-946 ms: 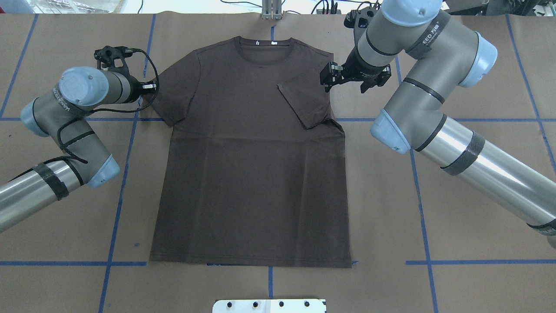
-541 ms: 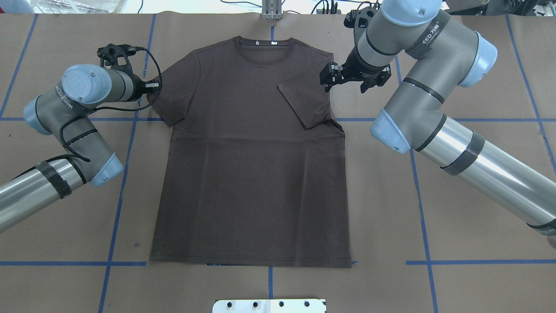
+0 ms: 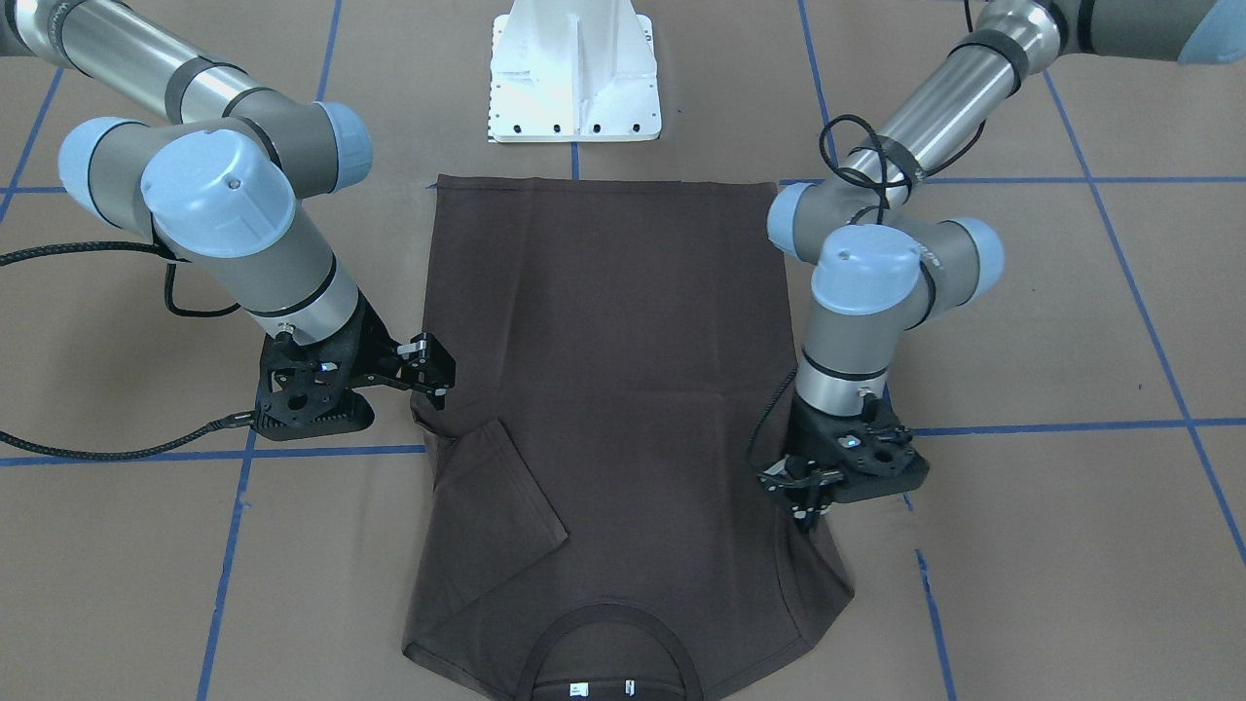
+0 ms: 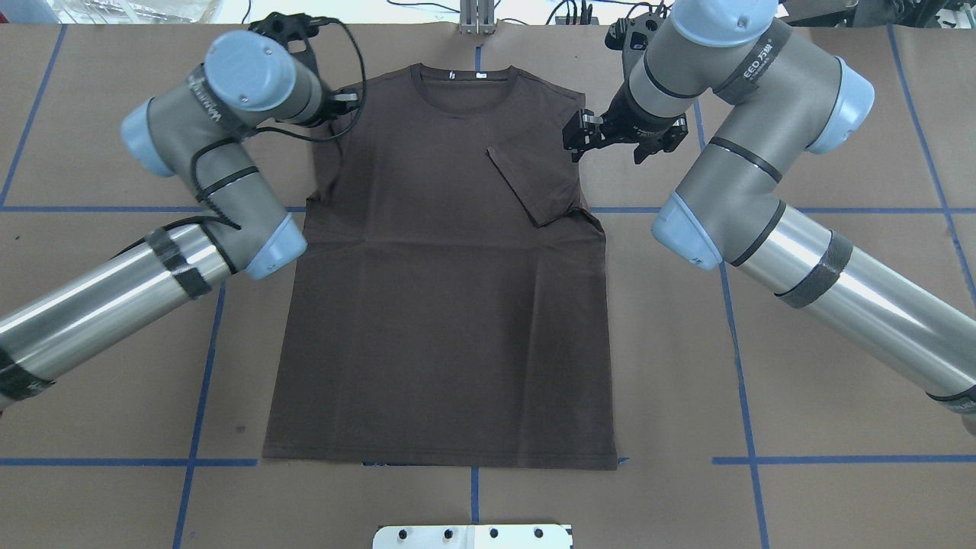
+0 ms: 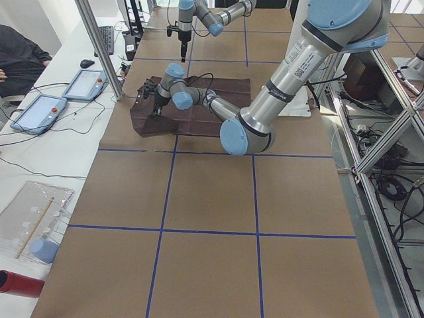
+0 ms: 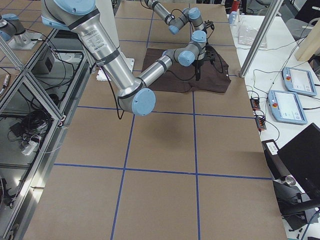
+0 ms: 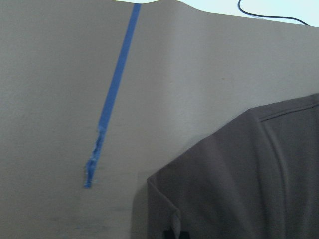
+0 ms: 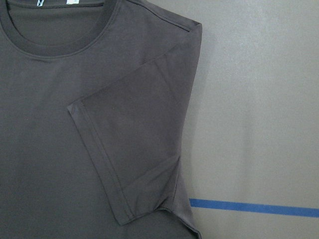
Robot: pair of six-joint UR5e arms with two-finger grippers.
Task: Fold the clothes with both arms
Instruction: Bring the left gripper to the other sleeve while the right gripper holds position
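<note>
On brown table (image 4: 762, 343), dark T-shirt (image 4: 442, 305)

Light falls evenly from above on all my feeds, bright and flat, leaving only soft shadows under the arms. The silver tube of the right arm (image 4: 862, 305) carries a white streak of glare, and the pedestal (image 3: 574, 68) is nearly washed out. The T-shirt (image 4: 442, 305) is so dark that its creases barely read. My left wrist view is soft and slightly blurred; the right wrist view is crisp. Both side views bow at the edges.
</note>
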